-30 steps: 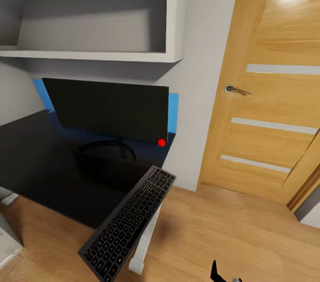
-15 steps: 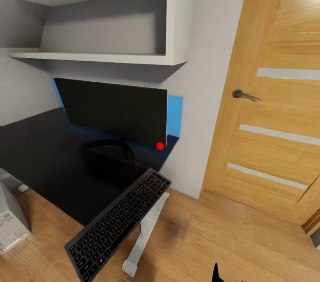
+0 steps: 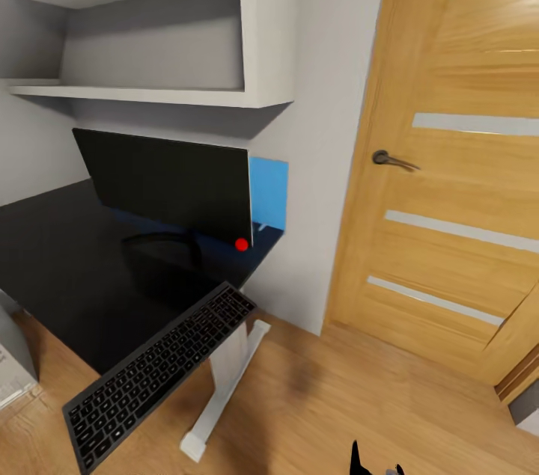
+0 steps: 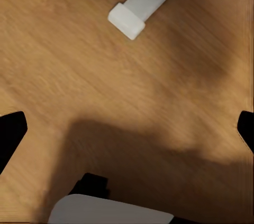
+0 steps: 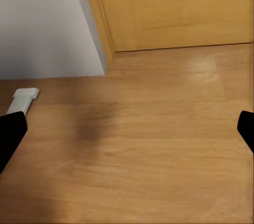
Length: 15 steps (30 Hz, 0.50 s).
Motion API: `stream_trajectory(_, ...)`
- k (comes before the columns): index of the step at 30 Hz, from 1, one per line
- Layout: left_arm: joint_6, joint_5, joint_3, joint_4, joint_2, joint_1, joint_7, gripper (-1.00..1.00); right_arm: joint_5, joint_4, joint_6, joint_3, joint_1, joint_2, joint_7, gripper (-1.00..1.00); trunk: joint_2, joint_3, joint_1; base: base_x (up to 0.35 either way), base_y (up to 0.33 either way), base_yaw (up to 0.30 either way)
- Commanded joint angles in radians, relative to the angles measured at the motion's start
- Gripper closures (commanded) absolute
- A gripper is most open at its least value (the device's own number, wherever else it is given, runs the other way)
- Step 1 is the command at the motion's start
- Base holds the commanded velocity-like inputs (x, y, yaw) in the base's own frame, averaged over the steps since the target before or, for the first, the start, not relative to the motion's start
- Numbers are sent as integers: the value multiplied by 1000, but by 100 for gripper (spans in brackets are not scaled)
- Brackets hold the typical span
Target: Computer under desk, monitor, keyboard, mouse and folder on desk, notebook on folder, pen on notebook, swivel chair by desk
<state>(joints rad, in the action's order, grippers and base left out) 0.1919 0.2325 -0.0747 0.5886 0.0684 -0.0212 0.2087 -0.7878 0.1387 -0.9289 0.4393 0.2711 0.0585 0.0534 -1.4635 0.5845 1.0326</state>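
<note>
Head view is taking in the scene from nearest to farthest: a black gripper tip is poking up at the bottom edge over the wooden floor. Just beyond it, the keyboard is lying slantwise, its far end resting on the front corner of the desk and its near end jutting well out past the edge over the floor. Under that corner the white leg is running down to a foot on the boards. At the left edge, a light grey box, probably the computer, is sitting on the floor beside the desk. Farther back on the black top, the monitor is standing on its round-based stand, screen dark, a red dot glowing at its lower right corner. Behind it, a bright blue panel is showing against the wall; whether it is the folder is unclear. Above, white shelves are hanging on the wall, and to the right a wooden door with a metal handle is standing shut.

Left wrist view is showing the left gripper with fingers spread wide and holding nothing, hanging over the floor near the leg's foot. Right wrist view is showing the right gripper likewise spread and holding nothing, facing the floor, wall and door base.
</note>
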Motion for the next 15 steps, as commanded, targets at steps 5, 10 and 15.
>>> stream_trajectory(5, 3, 10, -7, 2, -1, 0, 7, -100, -4, -1, -1, 7, 0, 0, 8, -100, 0, 1, 0, 0, -346, 227)
stream_trajectory(10, 3, 10, -7, 1, -1, 0, 7, -100, -3, -1, -2, 8, 1, 1, 6, -100, 0, 1, 0, 0, -346, 281)
stream_trajectory(15, 3, 10, -7, 2, -1, 0, 7, -100, -1, -1, -2, 9, 0, 1, 4, -100, 0, 1, 0, 0, -346, 284)
